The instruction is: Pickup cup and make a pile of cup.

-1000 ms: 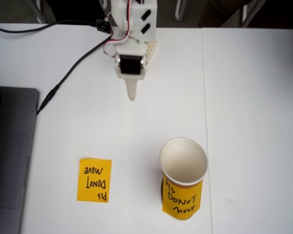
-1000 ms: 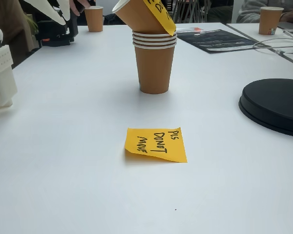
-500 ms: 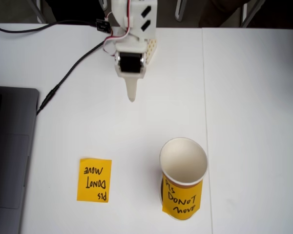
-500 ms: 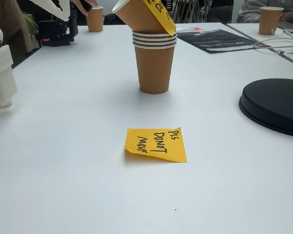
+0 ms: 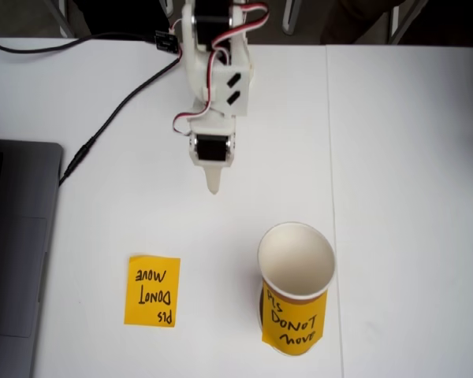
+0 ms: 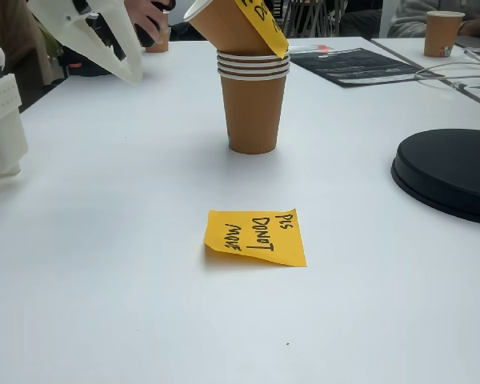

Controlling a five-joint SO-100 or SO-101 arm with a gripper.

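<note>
The gripper (image 5: 214, 187) hangs above the white table (image 5: 394, 157), holding nothing; its fingers taper to one point, so how far open they are cannot be told. In a fixed view from above, it sits well apart from the cup (image 5: 296, 272), on its far left. The side view shows that cup (image 6: 234, 22) tilted atop a stack of brown cups (image 6: 254, 100). An orange sticky note (image 5: 152, 290) lies flat nearby. A good next move would probably be to approach the crooked cup gently and seat it straight without toppling the stack.

White plastic arm (image 5: 216, 75), red-white cable (image 5: 191, 120)
</note>
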